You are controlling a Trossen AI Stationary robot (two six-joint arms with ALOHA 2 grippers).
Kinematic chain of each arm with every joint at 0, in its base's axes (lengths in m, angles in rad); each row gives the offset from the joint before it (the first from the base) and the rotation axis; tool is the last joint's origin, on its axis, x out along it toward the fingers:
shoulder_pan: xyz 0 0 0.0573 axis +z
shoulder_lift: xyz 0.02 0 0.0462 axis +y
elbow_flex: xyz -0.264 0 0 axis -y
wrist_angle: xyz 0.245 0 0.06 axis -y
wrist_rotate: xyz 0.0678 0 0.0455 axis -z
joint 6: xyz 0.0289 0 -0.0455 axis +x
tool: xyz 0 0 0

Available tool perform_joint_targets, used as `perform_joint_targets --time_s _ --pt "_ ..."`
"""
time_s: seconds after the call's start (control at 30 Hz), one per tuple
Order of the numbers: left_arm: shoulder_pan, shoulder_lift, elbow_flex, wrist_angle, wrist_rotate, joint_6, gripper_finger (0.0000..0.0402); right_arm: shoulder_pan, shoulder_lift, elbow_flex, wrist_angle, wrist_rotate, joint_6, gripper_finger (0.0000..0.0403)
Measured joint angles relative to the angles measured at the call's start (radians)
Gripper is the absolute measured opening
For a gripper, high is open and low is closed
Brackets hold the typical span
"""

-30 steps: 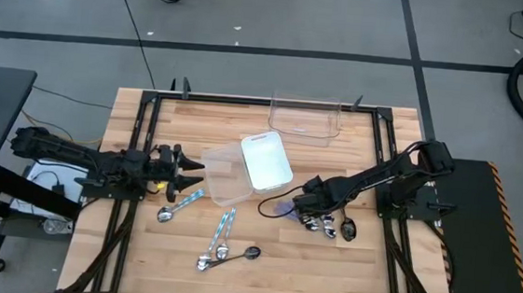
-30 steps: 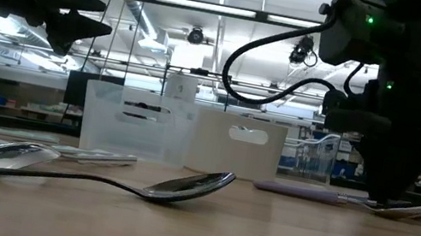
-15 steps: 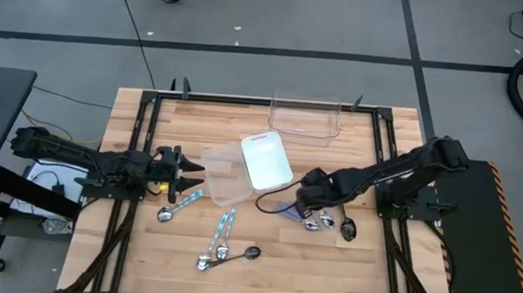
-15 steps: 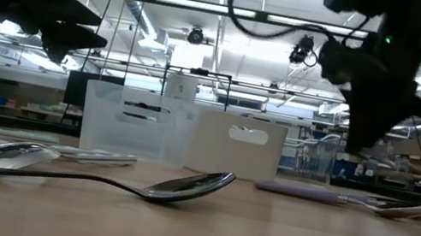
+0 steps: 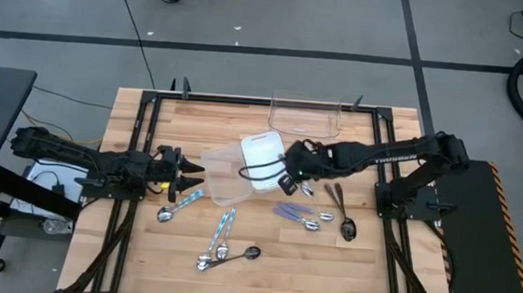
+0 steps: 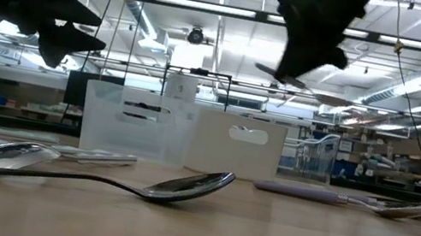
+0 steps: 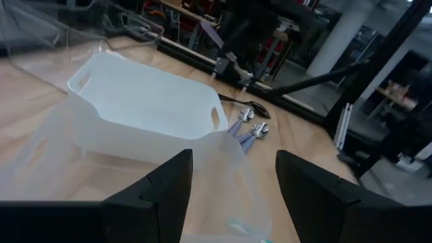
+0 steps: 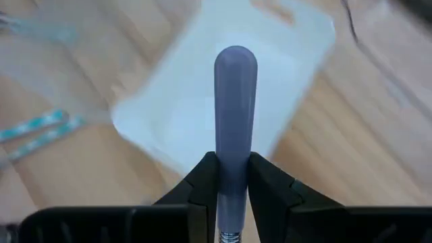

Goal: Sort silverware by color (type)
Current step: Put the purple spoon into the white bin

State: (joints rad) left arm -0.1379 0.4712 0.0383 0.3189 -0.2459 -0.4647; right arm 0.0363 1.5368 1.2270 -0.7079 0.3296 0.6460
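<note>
My right gripper (image 5: 289,175) is shut on a purple-handled spoon (image 8: 234,101) and hovers over the white container (image 5: 266,161); the low view shows it high above the table (image 6: 295,59). More purple-handled spoons (image 5: 295,215) and dark spoons (image 5: 342,218) lie flat on the table's right side. Light-blue-handled spoons (image 5: 182,206) (image 5: 224,230) and a dark spoon (image 5: 239,255) lie flat toward the near left. My left gripper (image 5: 194,174) is open and hangs in the air beside the clear container (image 5: 226,183), touching nothing. My right gripper pinches the spoon's purple handle (image 8: 234,162) between its two fingers (image 8: 202,185), close to the metal neck. The fingers point mostly down, across the spoon, and the handle's rounded free end (image 8: 234,61) sticks out past the fingertips. The spoon is lifted clear, roughly level (image 6: 319,92).
A second clear container (image 5: 304,117) stands at the table's far edge. A black frame (image 5: 141,137) runs around the tabletop. A cable loop (image 5: 258,171) hangs by my right wrist. Bare wood shows at the table's near right.
My right gripper has risen from the spoon pile on the right with one purple-handled spoon lifted clear, then swung toward the table's left and far side until it hangs over the white container. The other spoons stayed put.
</note>
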Motion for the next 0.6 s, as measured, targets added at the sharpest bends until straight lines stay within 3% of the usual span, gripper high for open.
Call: perform_joint_targets --time_s 0.33,0.47,0.6 --pt "0.000 0.000 0.000 0.004 0.001 -0.120 0.0220 -0.133 0.048 0.000 0.304 -0.108 -0.293 0.0076" --pt "0.000 0.000 0.000 0.006 0.001 -0.141 0.0220 -0.161 0.103 0.001 0.398 -0.188 -0.352 0.0076" --pt "-0.001 0.000 0.000 0.014 0.001 -0.153 0.0220 -0.182 0.150 0.001 0.447 -0.200 -0.385 0.0077"
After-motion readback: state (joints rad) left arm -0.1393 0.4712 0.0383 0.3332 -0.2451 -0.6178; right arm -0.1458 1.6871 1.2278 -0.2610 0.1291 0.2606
